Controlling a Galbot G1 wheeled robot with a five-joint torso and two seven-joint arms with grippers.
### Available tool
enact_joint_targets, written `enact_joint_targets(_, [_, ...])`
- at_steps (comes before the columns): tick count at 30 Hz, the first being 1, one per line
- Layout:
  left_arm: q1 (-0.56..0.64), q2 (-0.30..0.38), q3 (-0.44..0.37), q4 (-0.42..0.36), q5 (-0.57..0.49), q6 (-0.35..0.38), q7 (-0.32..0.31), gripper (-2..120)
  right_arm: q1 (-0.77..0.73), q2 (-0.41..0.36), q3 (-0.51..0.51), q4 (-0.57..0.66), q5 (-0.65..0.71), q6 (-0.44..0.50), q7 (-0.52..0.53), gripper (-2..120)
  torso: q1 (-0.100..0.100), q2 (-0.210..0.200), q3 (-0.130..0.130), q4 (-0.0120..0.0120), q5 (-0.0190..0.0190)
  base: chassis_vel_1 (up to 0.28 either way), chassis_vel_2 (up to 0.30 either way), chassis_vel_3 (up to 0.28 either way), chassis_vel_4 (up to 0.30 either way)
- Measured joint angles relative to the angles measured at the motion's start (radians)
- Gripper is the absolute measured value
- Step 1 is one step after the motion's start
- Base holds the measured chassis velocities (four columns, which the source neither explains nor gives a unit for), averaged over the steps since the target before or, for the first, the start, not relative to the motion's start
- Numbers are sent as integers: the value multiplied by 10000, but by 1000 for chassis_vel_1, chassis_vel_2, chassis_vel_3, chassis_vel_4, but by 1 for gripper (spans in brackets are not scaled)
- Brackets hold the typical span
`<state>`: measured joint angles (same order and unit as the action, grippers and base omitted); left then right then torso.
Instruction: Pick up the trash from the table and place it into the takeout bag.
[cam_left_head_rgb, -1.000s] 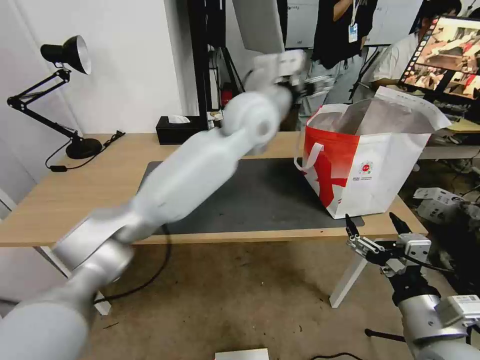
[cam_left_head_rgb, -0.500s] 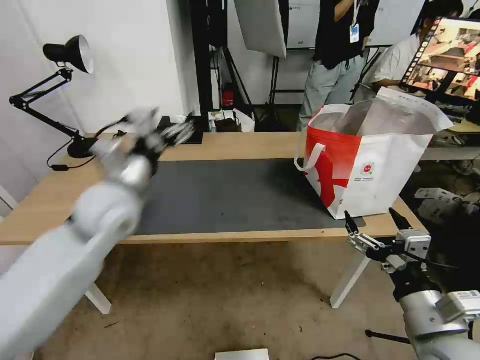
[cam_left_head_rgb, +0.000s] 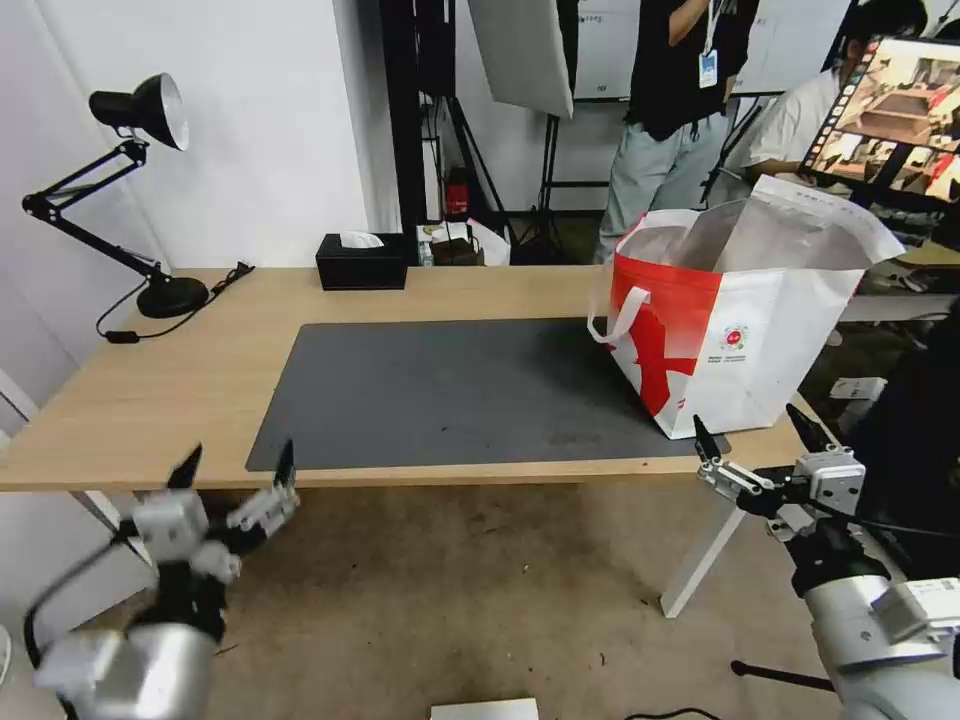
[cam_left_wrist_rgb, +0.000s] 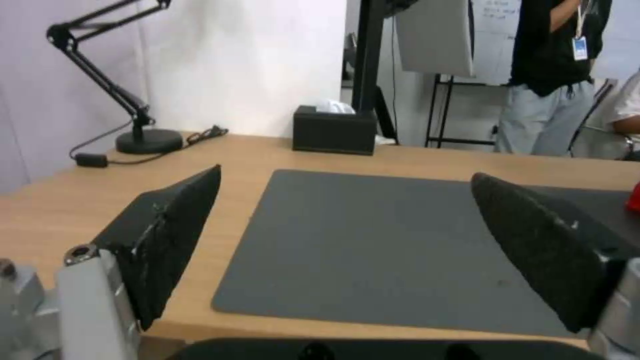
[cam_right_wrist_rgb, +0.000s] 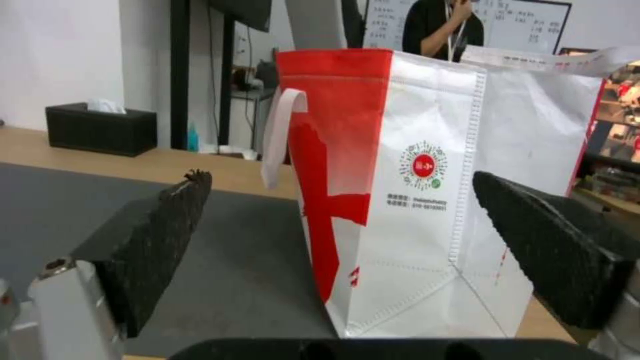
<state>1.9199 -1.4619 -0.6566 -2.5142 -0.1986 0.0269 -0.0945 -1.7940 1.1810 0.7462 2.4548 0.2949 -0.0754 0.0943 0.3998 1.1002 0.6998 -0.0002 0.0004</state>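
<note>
Held up in front of table (cam_left_head_rgb: 120, 400) edge now, left gripper (cam_left_head_rgb: 236, 462)

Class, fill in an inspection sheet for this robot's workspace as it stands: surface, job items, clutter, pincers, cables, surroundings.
Surface: light-wood table with a dark grey mat; no trash seen on either.
Job's things: takeout bag upright at the mat's right end, mouth open.
Clutter: black tissue box and desk lamp at the table's back.
Grippers: left pincer and right pincer both open, held up near the table's front edge, holding nothing.
Cables: lamp cord on the table's left.
Surroundings: people and a monitor behind the table.
</note>
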Motion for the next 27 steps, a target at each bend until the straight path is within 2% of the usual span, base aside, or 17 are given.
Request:
enact_joint_targets(8, [-281,62,-64,70,138,182,-220,100,-176,370,-161,-78,-403,398,-157,100,1,-2,1,-1,-4,0,0,0,0])
enact_joint_targets(27, [-411,86,-25,129,57,233,-272,100,-184,375,-171,-93,-405,412,-155,100,2,-2,2,1,-4,0,0,0,0])
